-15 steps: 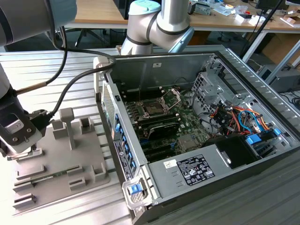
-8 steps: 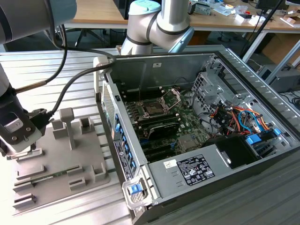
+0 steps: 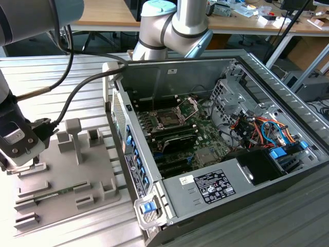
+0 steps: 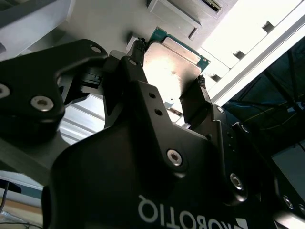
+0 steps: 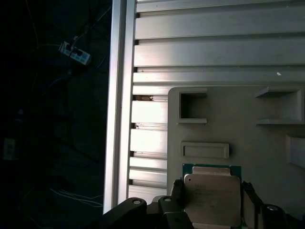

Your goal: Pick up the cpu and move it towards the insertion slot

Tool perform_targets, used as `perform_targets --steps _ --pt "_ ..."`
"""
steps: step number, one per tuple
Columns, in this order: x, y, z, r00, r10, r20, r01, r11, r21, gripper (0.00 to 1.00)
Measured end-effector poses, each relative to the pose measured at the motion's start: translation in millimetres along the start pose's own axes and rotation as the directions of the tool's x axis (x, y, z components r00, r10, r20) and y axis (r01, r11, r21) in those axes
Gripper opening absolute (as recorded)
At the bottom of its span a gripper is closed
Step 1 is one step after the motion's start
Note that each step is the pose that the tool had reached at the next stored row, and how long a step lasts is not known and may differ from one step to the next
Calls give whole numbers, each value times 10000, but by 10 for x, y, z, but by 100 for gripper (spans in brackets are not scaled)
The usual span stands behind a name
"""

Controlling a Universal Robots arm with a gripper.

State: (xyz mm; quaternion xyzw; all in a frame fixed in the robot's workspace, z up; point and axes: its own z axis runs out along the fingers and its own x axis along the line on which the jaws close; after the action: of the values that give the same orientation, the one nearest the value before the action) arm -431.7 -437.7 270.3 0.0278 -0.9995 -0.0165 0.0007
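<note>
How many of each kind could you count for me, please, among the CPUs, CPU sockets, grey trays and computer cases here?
cpu: 1
insertion slot: 1
grey tray: 1
computer case: 1
Total: 4

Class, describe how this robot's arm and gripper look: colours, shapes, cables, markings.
The arm is silver-grey tubing with rounded joints and pale blue caps. Black cables trail along it. The gripper is black, angular, studded with silver screws, with white lettering.
</note>
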Motion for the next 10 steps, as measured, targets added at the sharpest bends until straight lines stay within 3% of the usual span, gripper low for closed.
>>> perform_targets --steps 10 --pt "0 2 -48 10000 0 0 0 10000 0 55"
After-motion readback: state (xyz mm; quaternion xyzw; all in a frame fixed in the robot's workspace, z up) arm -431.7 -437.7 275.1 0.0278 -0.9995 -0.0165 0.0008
